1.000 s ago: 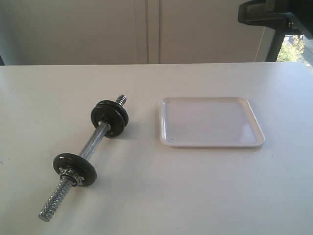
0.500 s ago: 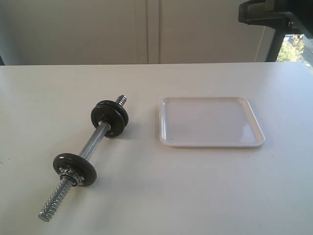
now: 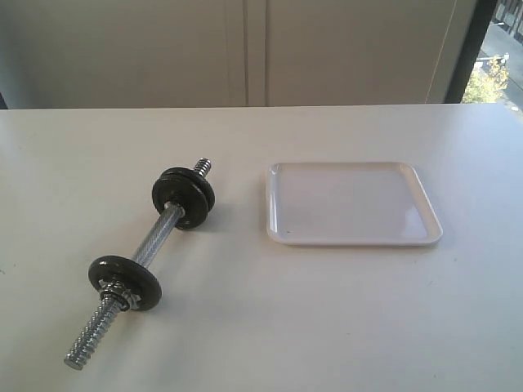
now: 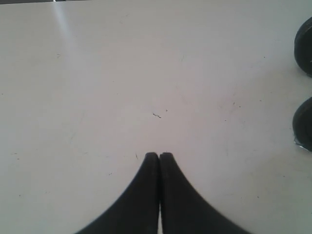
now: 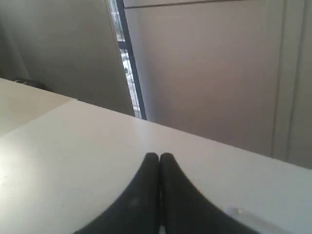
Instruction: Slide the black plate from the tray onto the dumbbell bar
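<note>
The dumbbell bar (image 3: 155, 237) lies slantwise on the white table, left of the middle in the exterior view. Three black plates are threaded on it: two near its far end (image 3: 183, 194), one near its front end (image 3: 124, 282). The white tray (image 3: 351, 204) sits to the right of the bar, and its whole surface shows white. Neither gripper appears in the exterior view. My left gripper (image 4: 159, 155) is shut on nothing above bare table, with two plates' edges (image 4: 304, 46) at the side of its view. My right gripper (image 5: 159, 156) is shut on nothing, high above the table.
A pale wall runs behind the table's far edge (image 3: 261, 106). A dark window frame (image 3: 470, 49) stands at the back right.
The dark arm part that showed at the top right of the exterior view has gone out of view. The bar, plates and tray have not moved.
</note>
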`<state>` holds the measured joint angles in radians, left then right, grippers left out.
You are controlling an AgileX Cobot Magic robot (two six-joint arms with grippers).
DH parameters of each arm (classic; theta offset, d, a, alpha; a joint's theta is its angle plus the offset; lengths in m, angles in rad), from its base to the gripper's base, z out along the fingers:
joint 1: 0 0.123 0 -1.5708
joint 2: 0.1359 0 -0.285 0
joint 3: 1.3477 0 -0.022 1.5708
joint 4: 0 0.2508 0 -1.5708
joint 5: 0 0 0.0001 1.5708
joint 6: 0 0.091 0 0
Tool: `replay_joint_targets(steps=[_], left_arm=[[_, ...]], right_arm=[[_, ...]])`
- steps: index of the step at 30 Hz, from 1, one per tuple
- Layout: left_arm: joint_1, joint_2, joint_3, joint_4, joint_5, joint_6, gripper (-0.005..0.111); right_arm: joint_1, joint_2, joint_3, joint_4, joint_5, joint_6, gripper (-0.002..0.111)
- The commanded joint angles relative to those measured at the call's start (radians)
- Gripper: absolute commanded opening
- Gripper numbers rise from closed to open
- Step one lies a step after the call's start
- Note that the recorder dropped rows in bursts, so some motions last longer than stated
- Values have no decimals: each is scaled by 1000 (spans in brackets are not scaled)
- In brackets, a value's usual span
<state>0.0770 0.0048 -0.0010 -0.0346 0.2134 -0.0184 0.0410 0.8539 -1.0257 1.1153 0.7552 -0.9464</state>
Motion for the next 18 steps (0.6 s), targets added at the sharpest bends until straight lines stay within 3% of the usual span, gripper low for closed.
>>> replay_joint_targets(steps=[1,18], left_arm=[[-21,-5,1,-21,-2,0,0],[-49,-5,1,-21,-2,0,0]], right_arm=[[-3,-100,4,6,-1,2,0],[-3,-332,4,8,-5,7,0]])
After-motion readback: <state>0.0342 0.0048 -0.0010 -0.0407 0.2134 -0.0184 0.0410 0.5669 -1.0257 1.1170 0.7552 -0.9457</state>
